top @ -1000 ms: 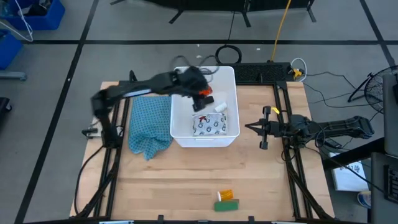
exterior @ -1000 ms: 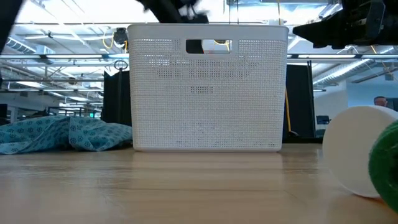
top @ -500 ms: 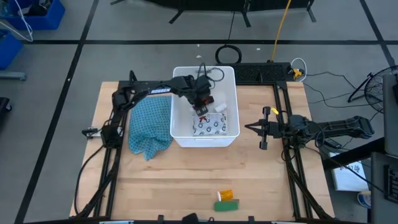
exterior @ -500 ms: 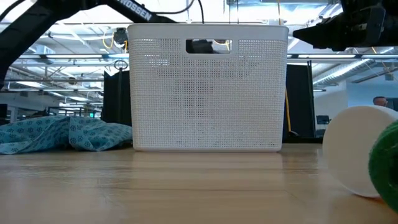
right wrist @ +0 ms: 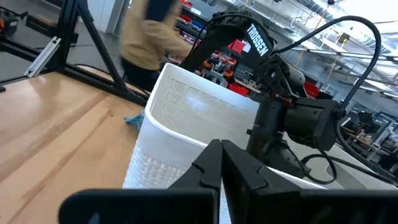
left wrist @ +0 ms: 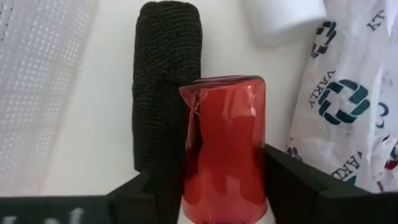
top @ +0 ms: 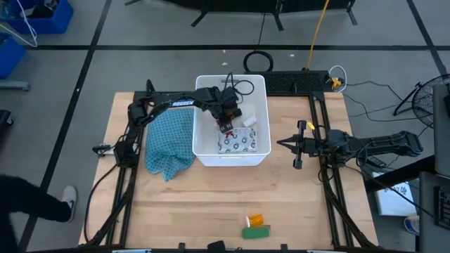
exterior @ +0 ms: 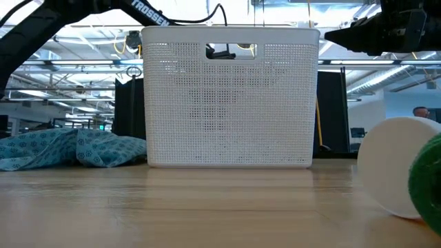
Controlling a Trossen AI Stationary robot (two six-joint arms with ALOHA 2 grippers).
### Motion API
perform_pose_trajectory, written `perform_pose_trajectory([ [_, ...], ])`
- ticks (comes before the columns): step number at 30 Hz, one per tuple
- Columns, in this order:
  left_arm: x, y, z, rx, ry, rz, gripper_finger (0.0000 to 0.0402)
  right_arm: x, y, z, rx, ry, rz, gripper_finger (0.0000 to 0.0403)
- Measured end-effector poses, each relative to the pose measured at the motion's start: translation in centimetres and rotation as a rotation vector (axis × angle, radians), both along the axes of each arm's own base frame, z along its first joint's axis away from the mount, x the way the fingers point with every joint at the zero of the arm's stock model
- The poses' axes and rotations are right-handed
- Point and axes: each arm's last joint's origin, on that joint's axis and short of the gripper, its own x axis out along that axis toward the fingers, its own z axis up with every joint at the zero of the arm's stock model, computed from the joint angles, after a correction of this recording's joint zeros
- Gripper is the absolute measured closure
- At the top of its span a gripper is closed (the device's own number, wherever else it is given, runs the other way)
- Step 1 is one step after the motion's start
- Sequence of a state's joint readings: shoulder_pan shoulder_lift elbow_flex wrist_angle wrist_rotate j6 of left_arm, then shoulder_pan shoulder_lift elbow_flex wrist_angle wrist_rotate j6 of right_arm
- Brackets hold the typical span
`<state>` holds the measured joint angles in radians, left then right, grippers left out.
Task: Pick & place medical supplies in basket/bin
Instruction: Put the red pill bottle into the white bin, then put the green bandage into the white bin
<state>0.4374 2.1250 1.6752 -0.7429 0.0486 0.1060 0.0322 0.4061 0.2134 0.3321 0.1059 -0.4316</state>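
Note:
My left gripper reaches down into the white bin, opening around a red bottle. On the bin's floor lie a black rolled packet, a white cylinder and a white pouch with a dark pattern. An orange vial and a green packet lie near the table's front edge. My right gripper waits shut, to the right of the bin. My left gripper has the red bottle's two sides between its two fingers, close to the white cap end. The fingers slant down into the bin from the left and run along the bottle. Whether the bottle rests on the bin's floor, I cannot tell.
A teal checked cloth lies left of the bin. In the low view a white round thing and a green one stand close at the right. A person's foot shows beside the table's left edge.
My left gripper has gone down into the bin with the red bottle, tipping to point more steeply downward; in the last half second it has hardly moved. A person's leg has come in at the lower left.

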Motion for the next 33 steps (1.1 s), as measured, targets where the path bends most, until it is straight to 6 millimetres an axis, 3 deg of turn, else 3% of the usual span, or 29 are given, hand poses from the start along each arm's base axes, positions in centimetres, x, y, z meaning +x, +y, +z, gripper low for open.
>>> perform_pose_trajectory([
  [8,0.3,-0.4,1.2,0.107,-0.007,-0.086,0.0092,0.0,0.0,0.0,-0.017,0.001,0.001,0.0403],
  [11,0.0,-0.9,3.0,0.148,-0.036,-0.122,0.0071,0.0,0.0,0.0,-0.016,0.002,-0.002,0.0403],
  [14,-0.8,-2.0,6.6,0.208,-0.107,-0.163,0.0067,0.0,0.0,0.0,-0.011,0.001,-0.002,0.0403],
  [18,-3.7,-4.6,14.3,0.353,-0.253,-0.276,0.0091,0.0,-0.1,0.0,-0.022,0.002,-0.027,0.0403],
  [21,-7.7,-6.9,20.0,0.424,-0.417,-0.397,0.0138,0.0,-0.2,0.0,-0.022,0.004,-0.069,0.0403],
  [23,-10.9,-8.2,22.8,0.447,-0.521,-0.448,0.0182,0.0,-0.2,0.0,-0.022,0.005,-0.081,0.0403],
  [25,-14.2,-9.2,24.1,0.462,-0.584,-0.453,0.0234,0.0,-0.2,0.0,-0.025,0.005,-0.079,0.0403],
  [28,-18.5,-10.1,23.0,0.422,-0.639,-0.435,0.0319,0.0,-0.2,0.0,-0.03,0.005,-0.077,0.0403],
  [30,-20.9,-10.8,20.5,0.373,-0.681,-0.468,0.0373,0.0,-0.2,0.0,-0.039,0.006,-0.077,0.0403],
  [33,-23.1,-11.7,15.6,0.317,-0.791,-0.466,0.0389,0.0,-0.2,0.0,-0.043,0.003,-0.077,0.0403],
])
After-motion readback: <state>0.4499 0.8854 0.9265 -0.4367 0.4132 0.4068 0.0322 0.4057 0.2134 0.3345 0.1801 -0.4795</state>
